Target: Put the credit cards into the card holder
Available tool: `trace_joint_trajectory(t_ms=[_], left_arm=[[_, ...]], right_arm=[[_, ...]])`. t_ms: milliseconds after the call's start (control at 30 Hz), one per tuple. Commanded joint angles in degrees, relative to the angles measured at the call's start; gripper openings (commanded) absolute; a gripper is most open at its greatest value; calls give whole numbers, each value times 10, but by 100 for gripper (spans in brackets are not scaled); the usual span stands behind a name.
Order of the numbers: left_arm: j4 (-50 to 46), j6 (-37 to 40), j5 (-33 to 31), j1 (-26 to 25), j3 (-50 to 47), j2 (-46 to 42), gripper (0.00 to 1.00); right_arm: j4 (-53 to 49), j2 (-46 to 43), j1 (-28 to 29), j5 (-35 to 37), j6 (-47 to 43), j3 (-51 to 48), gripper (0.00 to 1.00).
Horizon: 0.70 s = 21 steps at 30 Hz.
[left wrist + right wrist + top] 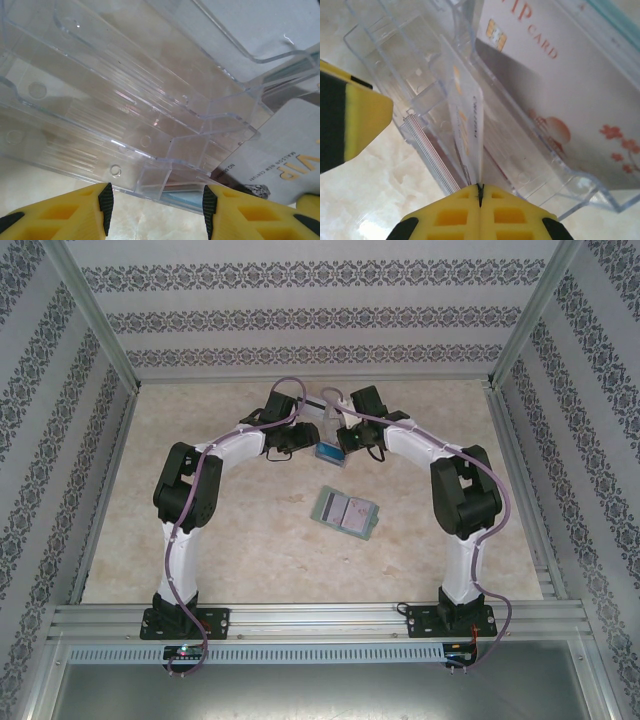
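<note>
1. Two arms meet over a clear plastic tray toward the far side of the table.
2. Right gripper: its yellow fingers are pressed together. In the right wrist view a pale card, seen edge-on, runs straight down into the seam between them, so it is pinched by its near edge.
3. That pale card stands upright in a slot of the tray, between clear walls. A pink patterned card marked VIP lies in the wider compartment to its right.
4. Left gripper: its fingers are spread, and bare table shows between the tips. The tray's near edge sits just beyond them; whether they touch it I cannot tell.
5. In the left wrist view a grey card with gold lettering rests against the tray, up and to the right of the right-hand finger.
6. Seen from above, the card holder lies open and flat on the table. It is apart from both grippers, on the side of the tray nearer the arm bases, and two pale panels show inside it.
</note>
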Motion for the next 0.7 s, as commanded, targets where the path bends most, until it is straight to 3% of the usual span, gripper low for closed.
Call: trace_joint_trajectory(t_ms=[0,367,667], left_arm=[[-2,0,1,-5,7,-3,53],[31,-10,15,0,-27,-47,53],[88,-22,64,12,-87,-91,53]], right_arm=[[31,-45,-5,-17,-4,-26,0],[69,-103,-12,-35,-2,-58,0],[72,-195,-28,-125,52,-116,0]])
